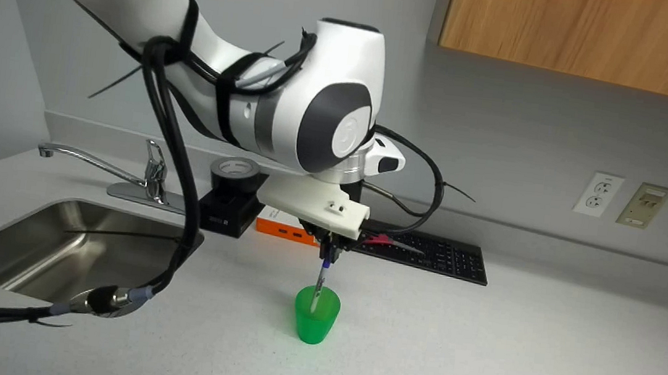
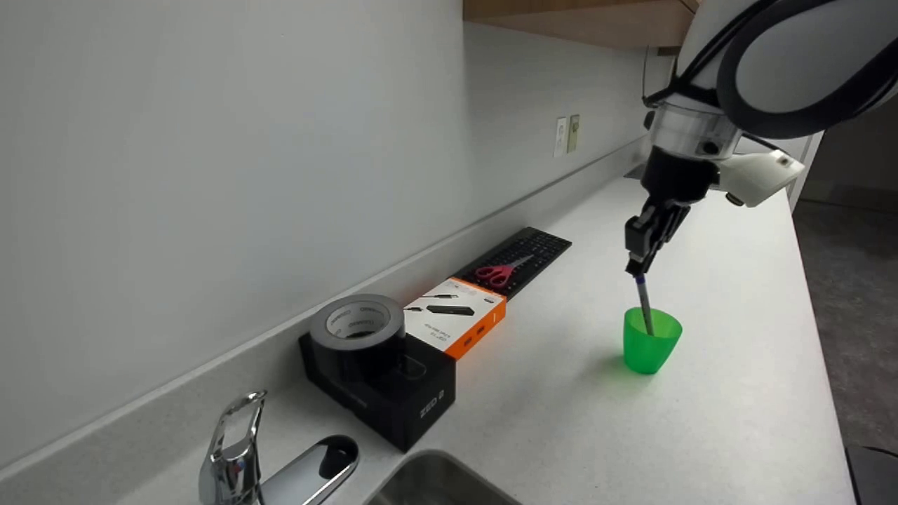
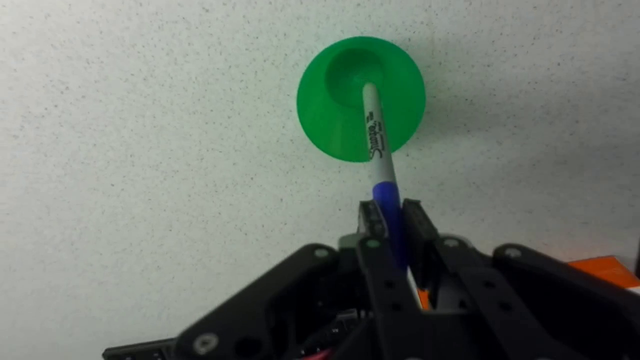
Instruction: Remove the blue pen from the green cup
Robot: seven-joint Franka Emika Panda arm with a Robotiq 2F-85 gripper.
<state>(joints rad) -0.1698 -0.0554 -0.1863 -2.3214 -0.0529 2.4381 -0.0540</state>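
Your fingers (image 3: 420, 225) are closed together on the pen (image 3: 381, 150), one against each side of its blue cap, spread only as far as the cap is thick. The cap is the upper end; from it the pale barrel, marked with dark lettering, slants down into the cup (image 1: 323, 323). In both exterior views you can see the pen's lower end within the cup's mouth, but you cannot tell whether it touches the floor or whether the barrel leans on the rim. The cup is green, narrower at its base, and stands upright on the surface (image 1: 478, 352), with your fingers above its rim and apart from it. Toward the wall (image 2: 231, 175) you have a keyboard (image 2: 544, 244) with red scissors (image 2: 506, 269) lying on it. Just beside the keyboard's end is the orange box (image 2: 480, 331), white on top, and next to that the black box (image 2: 414, 407) with the tape (image 2: 358, 344) resting on it. Near the black box is the sink (image 1: 121, 264), with the faucet (image 1: 154, 184) on its wall side. In an exterior view, an outlet (image 1: 598, 194) is set in the wall below a wooden cabinet (image 1: 597, 41).
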